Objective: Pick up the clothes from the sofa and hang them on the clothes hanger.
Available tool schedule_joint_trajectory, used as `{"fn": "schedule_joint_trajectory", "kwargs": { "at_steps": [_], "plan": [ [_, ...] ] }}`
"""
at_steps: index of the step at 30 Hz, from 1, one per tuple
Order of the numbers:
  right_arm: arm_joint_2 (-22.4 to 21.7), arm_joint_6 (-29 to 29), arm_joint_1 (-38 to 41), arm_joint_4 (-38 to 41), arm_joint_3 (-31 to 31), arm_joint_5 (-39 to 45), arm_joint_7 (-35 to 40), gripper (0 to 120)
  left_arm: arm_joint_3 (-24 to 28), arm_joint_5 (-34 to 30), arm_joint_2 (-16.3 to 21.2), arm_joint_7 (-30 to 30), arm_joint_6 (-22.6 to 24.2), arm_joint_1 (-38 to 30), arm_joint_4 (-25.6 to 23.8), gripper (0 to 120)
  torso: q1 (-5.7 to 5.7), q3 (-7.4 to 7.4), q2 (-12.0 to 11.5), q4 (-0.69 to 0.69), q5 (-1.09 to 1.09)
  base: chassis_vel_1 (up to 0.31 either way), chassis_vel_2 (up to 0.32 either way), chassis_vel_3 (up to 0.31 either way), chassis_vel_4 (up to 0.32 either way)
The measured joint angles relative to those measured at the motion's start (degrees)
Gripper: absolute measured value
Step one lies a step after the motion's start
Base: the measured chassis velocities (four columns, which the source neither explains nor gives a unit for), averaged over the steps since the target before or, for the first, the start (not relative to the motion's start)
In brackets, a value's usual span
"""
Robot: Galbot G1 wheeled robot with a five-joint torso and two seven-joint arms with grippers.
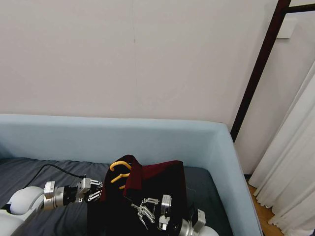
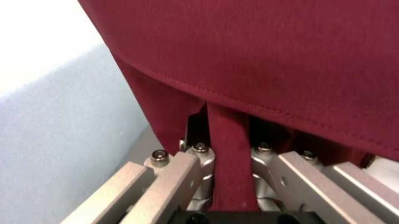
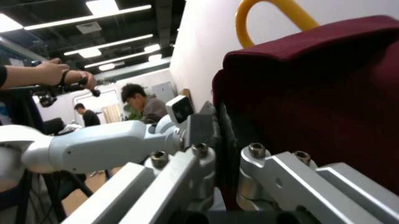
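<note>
Holding a dark red garment (image 1: 157, 179) over the sofa (image 1: 147, 135) in both grippers

At the far left, the grey seat cushion (image 1: 29, 172) lies open, crossed only by a black cable (image 1: 59, 169) that runs toward the left arm. The left gripper (image 1: 94, 191) reaches in from that side, low over the cushion, and meets the garment's left edge. In the left wrist view its fingers (image 2: 199, 156) are clamped on a narrow strip of the red cloth, with a stitched hem hanging just above them.

A yellow hanger (image 1: 119, 173) shows its curved hook at the garment's upper left corner, close beside the left gripper. The cloth is draped over it, and it rises from the seat on the right half of the sofa. Its lower part is dark.

The right gripper (image 1: 145, 209) comes up from the bottom of the head view, against the front of the garment. In the right wrist view a folded edge of the cloth runs down between its fingers (image 3: 255, 156), which are pinched on it. The left arm lies just beyond.

The pale blue backrest (image 1: 98, 130) stands behind the garment, with bare wall (image 1: 123, 59) above. To the right a short stretch of cushion remains before the armrest (image 1: 231, 167). Past it are a slanting black pole (image 1: 256, 73) and a white curtain (image 1: 290, 167).
</note>
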Motion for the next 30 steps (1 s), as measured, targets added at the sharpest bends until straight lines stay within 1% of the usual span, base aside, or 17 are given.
{"fn": "schedule_joint_trajectory", "kwargs": {
  "at_steps": [1, 2, 4, 5, 7, 8, 9, 12, 13, 14, 15, 16, 18, 19, 21, 23, 30],
  "plan": [
    [-0.26, 0.18, -0.26, 0.88, -0.08, -0.16, 1.28, 14, -0.05, -0.05, 0.08, 0.09, -0.01, -0.25, 0.11, 1, 0.00, 0.00, 0.00, 0.00, 0.00, 0.000, 0.000, 0.000, 0.000],
    [-1.14, 0.52, -1.30, 3.70, -0.53, -1.18, 3.46, 29, -0.18, -0.07, 0.55, 0.54, -0.03, -1.14, 0.52, 1, 0.00, 0.00, 0.00, 0.00, 0.00, 0.000, 0.000, 0.000, 0.000],
    [-2.38, 0.63, -2.18, 5.37, -0.58, -2.49, 3.01, 38, -0.52, -0.08, 1.05, 1.01, -0.03, -1.67, 1.08, 1, 0.00, 0.00, 0.00, 0.00, 0.00, 0.000, 0.000, 0.000, 0.000],
    [-2.38, 0.63, -2.18, 5.37, -0.58, -2.49, 3.01, 38, -0.52, -0.08, 1.05, 1.01, -0.03, -1.67, 1.08, 1, 0.00, 0.00, 0.00, 0.00, 0.00, 0.000, 0.000, 0.000, 0.000],
    [-4.19, 0.64, -3.28, 6.87, -0.35, -5.89, 2.68, 47, -1.11, -0.10, 1.72, 1.49, -0.04, -1.79, 1.66, 1, 0.00, 0.00, 0.00, 0.00, 0.00, 0.000, 0.000, 0.000, 0.000],
    [-4.89, 0.63, -3.75, 7.36, -0.03, -8.21, 3.98, 52, -1.36, -0.10, 1.99, 1.76, -0.04, -1.72, 1.78, 1, 0.00, 0.00, 0.00, 0.00, 0.00, 0.000, 0.000, 0.000, 0.000],
    [-4.89, 0.63, -3.75, 7.36, -0.03, -8.21, 3.98, 52, -1.36, -0.10, 1.99, 1.76, -0.04, -1.72, 1.78, 1, 0.00, 0.00, 0.00, 0.00, 0.00, 0.000, 0.000, 0.000, 0.000],
    [-6.59, 0.56, -4.44, 8.29, 1.31, -13.19, 9.32, 64, -2.05, -0.09, 2.55, 2.41, -0.03, -1.14, 1.85, 1, 0.00, 0.00, 0.00, 0.00, 0.00, 0.000, 0.000, 0.000, 0.000],
    [-7.61, 0.52, -4.52, 8.68, 2.18, -14.94, 11.51, 70, -2.46, -0.09, 2.79, 2.77, -0.04, -0.73, 1.82, 1, 0.00, 0.00, 0.00, 0.00, 0.00, 0.000, 0.000, 0.000, 0.000],
    [-7.61, 0.52, -4.52, 8.68, 2.18, -14.94, 11.51, 70, -2.46, -0.09, 2.79, 2.77, -0.04, -0.73, 1.82, 1, 0.00, 0.00, 0.00, 0.00, 0.00, 0.000, 0.000, 0.000, 0.000],
    [-8.52, 0.38, -4.48, 9.10, 2.84, -16.05, 13.58, 74, -2.68, -0.08, 3.01, 3.23, -0.02, -0.44, 1.73, 1, 0.00, 0.00, 0.00, 0.00, 0.00, 0.000, 0.000, 0.000, 0.000],
    [-9.41, -0.12, -4.21, 9.62, 3.40, -17.13, 16.50, 81, -2.86, -0.02, 3.28, 3.93, 0.08, -0.15, 1.64, 1, 0.00, 0.00, 0.00, 0.00, 0.00, 0.000, 0.000, 0.000, 0.000],
    [-10.74, -0.85, -3.48, 10.28, 4.69, -18.68, 20.45, 89, -3.03, 0.34, 3.82, 5.24, 0.29, 0.34, 1.58, 1, 0.00, 0.00, 0.00, 0.00, 0.01, 0.000, 0.000, 0.000, 0.000],
    [-10.74, -0.85, -3.48, 10.28, 4.69, -18.68, 20.45, 89, -3.03, 0.34, 3.82, 5.24, 0.29, 0.34, 1.58, 1, 0.00, 0.00, 0.00, 0.00, 0.01, 0.000, 0.000, 0.000, 0.000],
    [-12.12, -1.06, -2.72, 10.62, 6.63, -20.73, 21.78, 96, -3.41, 1.00, 4.39, 6.66, 0.39, 1.03, 1.59, 1, 0.00, 0.00, 0.00, 0.01, 0.00, 0.000, 0.000, 0.000, 0.000],
    [-13.61, -1.11, -2.31, 11.13, 8.05, -22.69, 21.81, 100, -3.67, 1.31, 4.93, 7.30, 0.40, 1.55, 1.68, 1, 0.00, 0.00, 0.00, 0.01, 0.00, 0.000, 0.000, 0.000, 0.000],
    [-17.04, -3.30, -1.22, 12.61, 7.63, -25.21, 20.45, 100, -3.83, 1.33, 6.25, 7.50, 0.41, 1.46, 1.48, 1, 0.00, 0.00, 0.00, 0.00, -0.01, 0.000, 0.000, 0.000, 0.000]
  ]
}}
